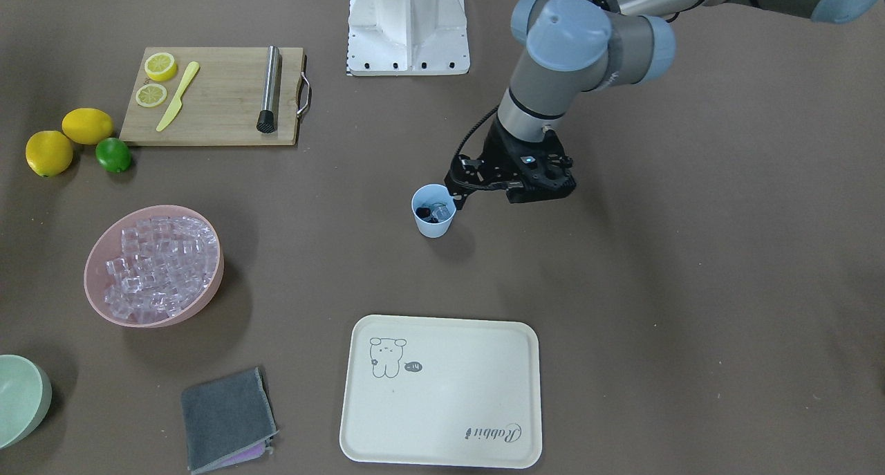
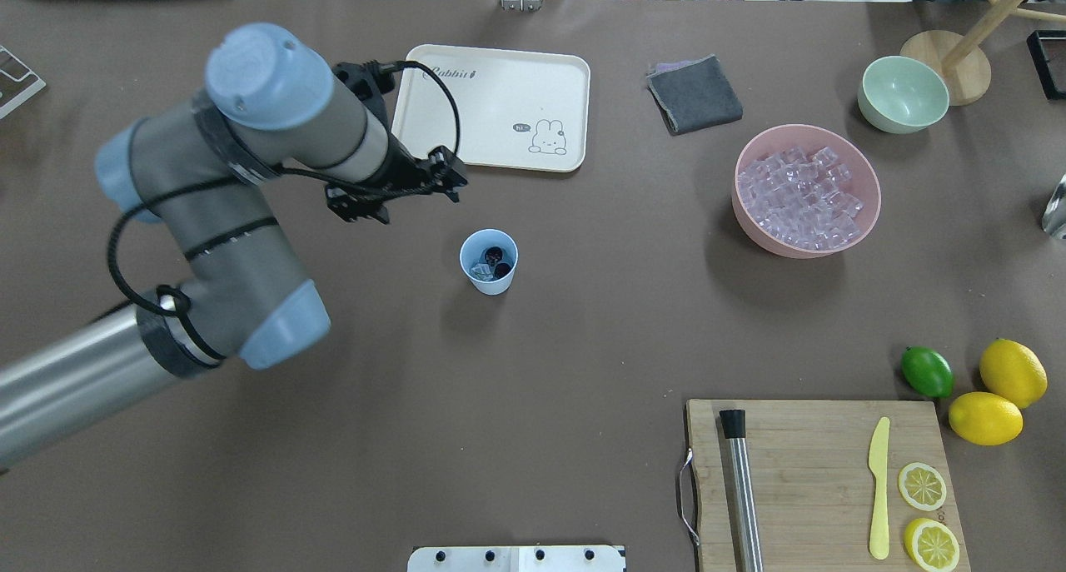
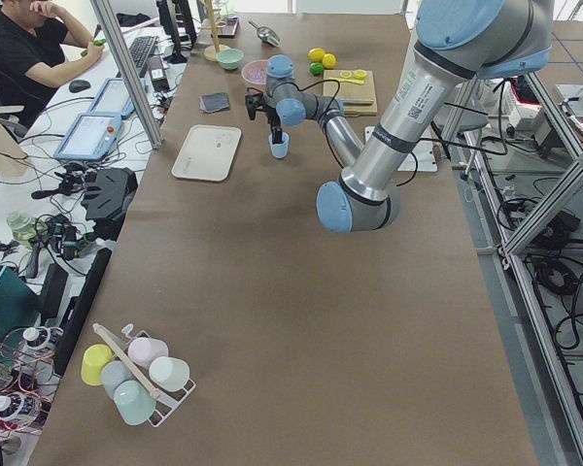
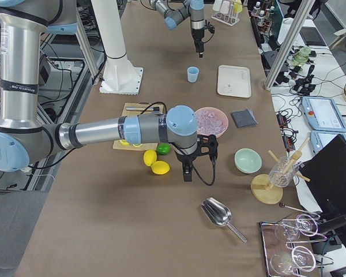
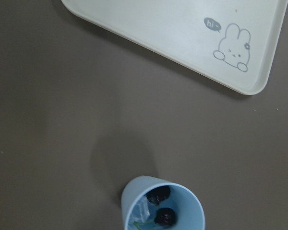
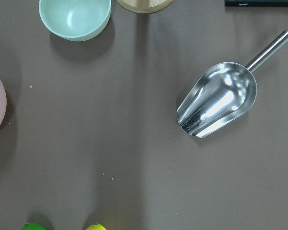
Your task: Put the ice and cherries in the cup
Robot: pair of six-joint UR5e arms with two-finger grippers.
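Observation:
The pale blue cup (image 1: 433,211) stands upright mid-table; it also shows in the overhead view (image 2: 489,261). Inside it lie the two dark cherries (image 5: 162,205) and a clear ice cube (image 5: 143,209). My left gripper (image 1: 459,189) hangs to the side of the cup, well above its rim, on the robot's left side, empty, and its jaws look open. More ice (image 1: 157,267) fills the pink bowl (image 2: 749,222). My right gripper (image 4: 187,171) hovers far from the cup, near the lemons; I cannot tell whether it is open or shut.
A cream tray (image 1: 442,392) and a grey cloth (image 1: 227,420) lie beyond the cup. A cutting board (image 1: 214,95) holds lemon slices, a yellow knife and a steel muddler. Lemons and a lime (image 1: 113,155) lie beside it. A metal scoop (image 6: 218,105) and a pale green bowl (image 6: 74,17) lie under the right wrist.

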